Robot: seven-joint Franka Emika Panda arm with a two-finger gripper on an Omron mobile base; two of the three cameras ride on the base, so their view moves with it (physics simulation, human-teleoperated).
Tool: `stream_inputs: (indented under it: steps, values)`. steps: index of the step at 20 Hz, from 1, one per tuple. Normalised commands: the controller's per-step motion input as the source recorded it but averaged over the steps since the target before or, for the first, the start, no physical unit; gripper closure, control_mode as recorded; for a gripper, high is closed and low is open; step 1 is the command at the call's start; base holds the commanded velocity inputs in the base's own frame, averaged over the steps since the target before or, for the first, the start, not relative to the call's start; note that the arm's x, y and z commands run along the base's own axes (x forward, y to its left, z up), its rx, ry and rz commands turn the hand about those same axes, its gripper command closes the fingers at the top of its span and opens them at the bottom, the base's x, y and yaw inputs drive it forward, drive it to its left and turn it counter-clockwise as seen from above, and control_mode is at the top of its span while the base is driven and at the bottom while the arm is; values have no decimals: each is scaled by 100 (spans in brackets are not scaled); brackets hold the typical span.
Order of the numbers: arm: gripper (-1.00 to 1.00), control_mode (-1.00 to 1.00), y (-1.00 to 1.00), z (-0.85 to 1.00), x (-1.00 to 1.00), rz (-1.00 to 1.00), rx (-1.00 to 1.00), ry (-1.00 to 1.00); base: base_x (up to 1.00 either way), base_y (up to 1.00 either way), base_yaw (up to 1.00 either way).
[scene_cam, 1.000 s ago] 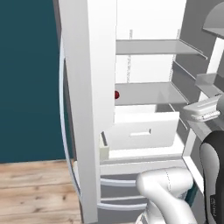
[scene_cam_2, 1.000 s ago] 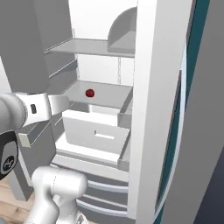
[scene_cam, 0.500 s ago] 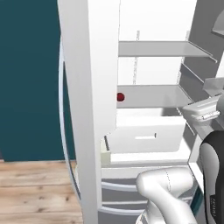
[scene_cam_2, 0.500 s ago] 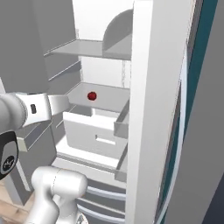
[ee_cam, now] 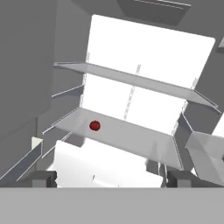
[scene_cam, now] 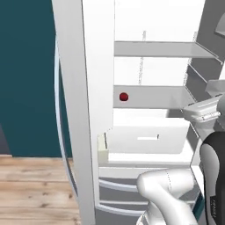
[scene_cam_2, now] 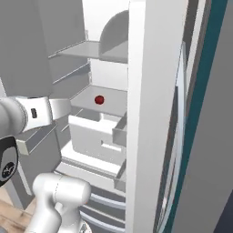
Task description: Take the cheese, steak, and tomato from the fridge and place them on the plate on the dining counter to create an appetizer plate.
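The fridge (scene_cam: 145, 110) stands open, its white interior facing the robot. The tomato (scene_cam: 124, 97) is a small dark red ball resting on the lower of the two shelves, at the shelf's left end in the left base view, about midway between the front and back edges. In the right base view the tomato (scene_cam_2: 99, 99) sits on that same lower shelf (scene_cam_2: 102, 102), above the white drawer (scene_cam_2: 98, 134), which is pulled partly out. The upper shelf (scene_cam: 162, 49) lies well above the tomato and carries nothing that can be made out.

In the hand view the tomato (ee_cam: 94, 126) lies on the lower shelf toward its left end, with the upper shelf (ee_cam: 131, 81) above it and the drawer (ee_cam: 100, 168) below. The tool (ee_cam: 109, 179) points into the fridge, its two dark fingertips (ee_cam: 41, 178) standing wide apart with nothing between them; it is well apart from the tomato, short of the shelf's front edge. Beside the fridge, in the left base view, a teal wall (scene_cam: 26, 79) meets a wooden floor (scene_cam: 35, 189).
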Motion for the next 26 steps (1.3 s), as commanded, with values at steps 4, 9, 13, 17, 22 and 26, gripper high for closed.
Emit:
stream_inputs:
  steps: [4,9,13,17,22,26]
  values:
    - [-100,100,0,0,0,0,0,0,0,-49,13]
    - [-100,100,0,0,0,0,0,0,19,-25,10]
    - [-100,100,0,0,0,0,0,0,61,9,4]
    - [-100,100,0,0,0,0,0,0,51,22,0]
    - [-100,100,0,0,0,0,0,0,29,17,0]
    - [-100,-100,26,0,18,0,0,8,6,9,0]
